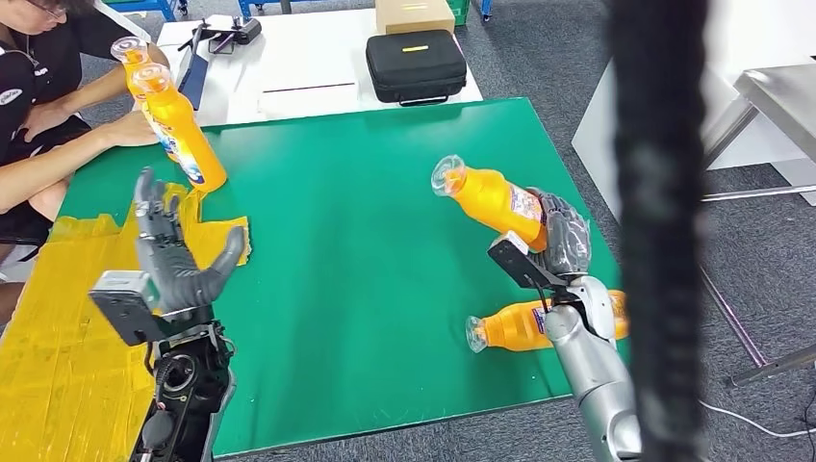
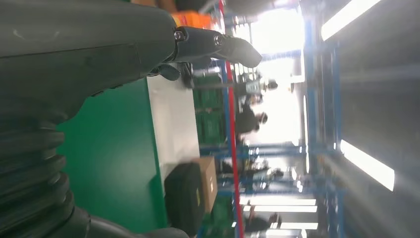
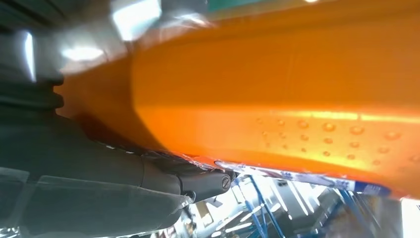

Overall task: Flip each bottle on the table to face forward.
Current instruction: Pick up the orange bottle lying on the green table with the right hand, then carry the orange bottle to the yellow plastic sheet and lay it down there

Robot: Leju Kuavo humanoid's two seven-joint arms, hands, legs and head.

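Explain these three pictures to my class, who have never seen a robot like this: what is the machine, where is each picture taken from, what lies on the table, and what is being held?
The machine is a humanoid robot with two arms ending in many-fingered hands. The wide picture comes from a camera high on its body, looking down at a green table. The other two come from cameras at its wrists, so they look turned.

The right hand grips an orange bottle, lifted and tilted; the right wrist view shows that bottle very close. A second orange bottle lies on its side on the table near that arm. The left hand is raised, fingers apart, holding nothing.

At the far left corner two more orange bottles stand upright beside a seated person. A black case sits on a white table behind.
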